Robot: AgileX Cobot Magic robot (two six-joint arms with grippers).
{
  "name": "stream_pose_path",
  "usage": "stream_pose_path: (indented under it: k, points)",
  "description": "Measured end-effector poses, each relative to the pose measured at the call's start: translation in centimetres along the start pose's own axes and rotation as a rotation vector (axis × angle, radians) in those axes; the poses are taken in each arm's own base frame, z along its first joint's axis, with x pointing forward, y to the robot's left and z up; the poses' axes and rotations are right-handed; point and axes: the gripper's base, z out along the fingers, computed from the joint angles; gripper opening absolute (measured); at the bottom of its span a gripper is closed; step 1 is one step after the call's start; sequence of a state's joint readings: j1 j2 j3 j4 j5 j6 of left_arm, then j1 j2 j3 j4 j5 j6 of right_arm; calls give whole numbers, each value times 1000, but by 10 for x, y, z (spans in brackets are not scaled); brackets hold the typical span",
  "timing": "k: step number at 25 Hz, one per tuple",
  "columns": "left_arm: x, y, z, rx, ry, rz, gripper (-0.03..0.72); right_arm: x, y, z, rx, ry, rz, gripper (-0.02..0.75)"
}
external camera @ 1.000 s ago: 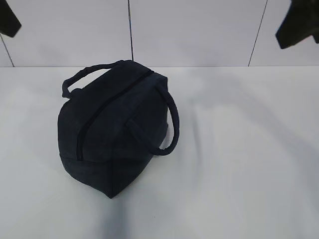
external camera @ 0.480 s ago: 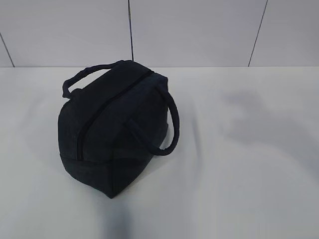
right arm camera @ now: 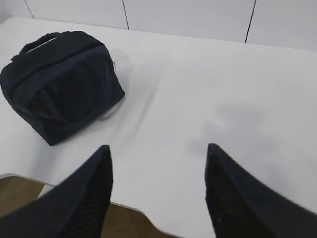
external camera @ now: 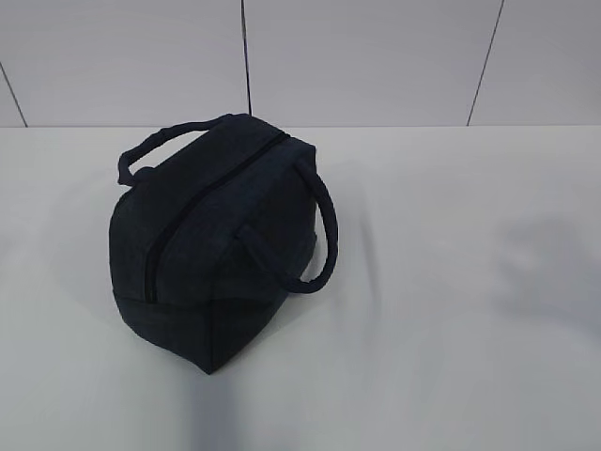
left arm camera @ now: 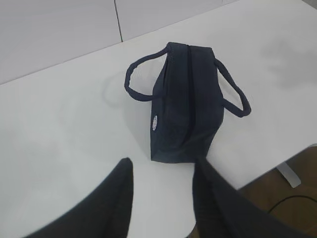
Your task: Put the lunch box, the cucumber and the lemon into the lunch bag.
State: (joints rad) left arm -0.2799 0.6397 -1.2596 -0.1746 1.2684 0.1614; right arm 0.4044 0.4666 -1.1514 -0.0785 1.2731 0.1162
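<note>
Wrist views show my left gripper (left arm camera: 161,198) half open and empty, my right gripper (right arm camera: 158,188) wider, also empty. Only the lunch bag (external camera: 211,235) sits on the table (external camera: 451,329), zipped; I'd say keep clear and finish.

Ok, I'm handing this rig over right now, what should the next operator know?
Left gripper: open, empty, raised above the table's near edge.
Right gripper: open, empty, raised too.
Lunch bag: alone on the white table, zipper looks closed, handles flopped to both sides.
Lunch box, cucumber, lemon: in no view; likely inside, but this can't be confirmed.
Left: verify contents.
</note>
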Motion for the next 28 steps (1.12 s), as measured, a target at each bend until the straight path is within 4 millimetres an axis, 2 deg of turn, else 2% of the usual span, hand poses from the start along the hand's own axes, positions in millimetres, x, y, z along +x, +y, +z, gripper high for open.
stream_pose_path:
  k: [5,12,16,20,24,28]
  points:
    - [36,-7,-17,-4,-41,7,285,25,-3,-8,-4,-23,3,442]
    - [69,-12,-24,-4,-69,11,276,78,-6,13,0,50,-22,442]
    - [88,-13,-14,3,-35,4,261,110,-8,24,2,72,-39,442]
    - [117,-12,4,4,29,-5,240,140,-10,33,4,72,-42,442]
    - [147,-12,22,8,83,-13,237,152,-11,43,8,107,-45,442]
    - [168,-11,33,-12,70,-10,236,156,-11,49,9,129,-46,442]
